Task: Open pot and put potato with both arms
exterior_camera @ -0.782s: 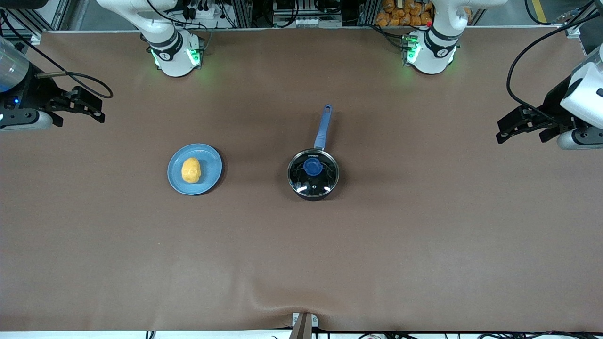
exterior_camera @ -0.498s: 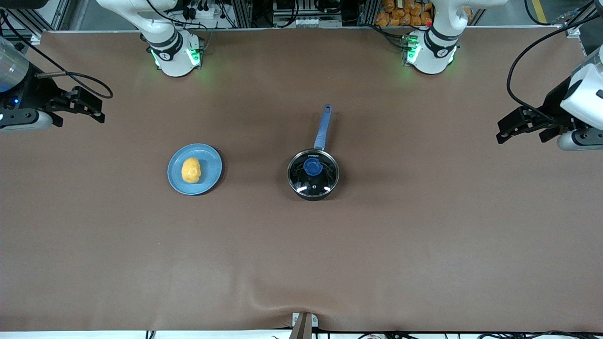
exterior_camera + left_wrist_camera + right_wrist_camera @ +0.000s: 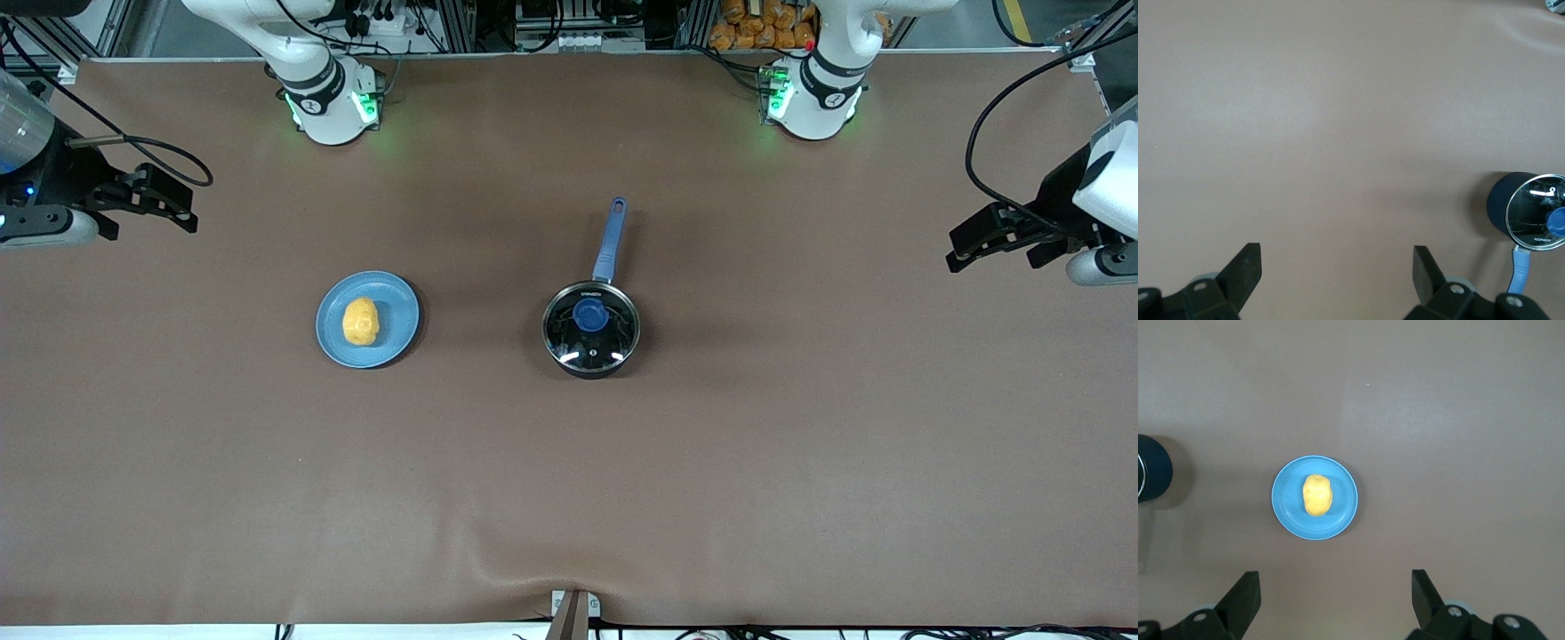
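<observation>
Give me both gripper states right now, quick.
Left gripper: open, holding nothing, over bare table toward the left arm's end.
Right gripper: open, holding nothing, up above the table at the right arm's end.

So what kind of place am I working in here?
Most likely a robotics lab bench, not a kitchen: brown mat-covered table, aluminium framing and cables by the bases, and only a lidded pot and a potato staged on a plate.

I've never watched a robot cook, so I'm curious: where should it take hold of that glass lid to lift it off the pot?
Probably by the blue knob at the middle of the glass lid, coming straight down from above. The knob stands up from the lid, which lies flat on the pot, so an open pincer such as the left pincer could close around it.
</observation>
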You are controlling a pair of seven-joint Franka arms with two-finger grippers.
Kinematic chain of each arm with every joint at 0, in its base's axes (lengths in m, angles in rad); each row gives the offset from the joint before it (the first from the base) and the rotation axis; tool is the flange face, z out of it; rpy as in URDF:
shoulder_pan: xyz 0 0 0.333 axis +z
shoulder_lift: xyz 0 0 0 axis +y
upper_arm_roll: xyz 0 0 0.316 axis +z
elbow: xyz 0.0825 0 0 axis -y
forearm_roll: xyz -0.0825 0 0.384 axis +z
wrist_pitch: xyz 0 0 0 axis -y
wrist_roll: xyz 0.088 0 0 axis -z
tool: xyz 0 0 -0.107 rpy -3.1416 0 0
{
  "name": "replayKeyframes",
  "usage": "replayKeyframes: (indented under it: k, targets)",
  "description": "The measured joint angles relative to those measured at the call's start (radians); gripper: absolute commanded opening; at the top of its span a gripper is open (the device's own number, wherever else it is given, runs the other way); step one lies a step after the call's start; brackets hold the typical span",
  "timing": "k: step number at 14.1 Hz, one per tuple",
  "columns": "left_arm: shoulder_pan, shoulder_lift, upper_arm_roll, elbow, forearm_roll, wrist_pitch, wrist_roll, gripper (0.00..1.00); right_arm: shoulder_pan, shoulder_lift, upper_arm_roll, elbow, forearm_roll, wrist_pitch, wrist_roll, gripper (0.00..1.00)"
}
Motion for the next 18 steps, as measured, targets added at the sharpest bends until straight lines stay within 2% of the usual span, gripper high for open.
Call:
replayKeyframes:
  k: [9, 12, 16, 18]
  targets:
    - [0.000, 0.000, 0.003, 0.000, 0.000, 0.000, -0.003, 1.00, 0.000, 0.000, -0.001, 0.000, 0.000, 0.000, 0.000, 1.00]
    - [-0.013, 0.001, -0.006, -0.007, -0.013, 0.000, -0.066, 1.00, 0.000, 0.001, -0.001, 0.000, 0.000, 0.000, 0.000, 1.00]
    - [-0.109, 0.048, -0.077, -0.025, -0.024, 0.012, -0.272, 1.00, 0.000, 0.002, -0.001, 0.000, 0.000, 0.000, 0.000, 1.00]
    - [-0.179, 0.107, -0.100, -0.030, -0.024, 0.073, -0.370, 1.00, 0.000, 0.002, -0.001, 0.000, 0.000, 0.000, 0.000, 1.00]
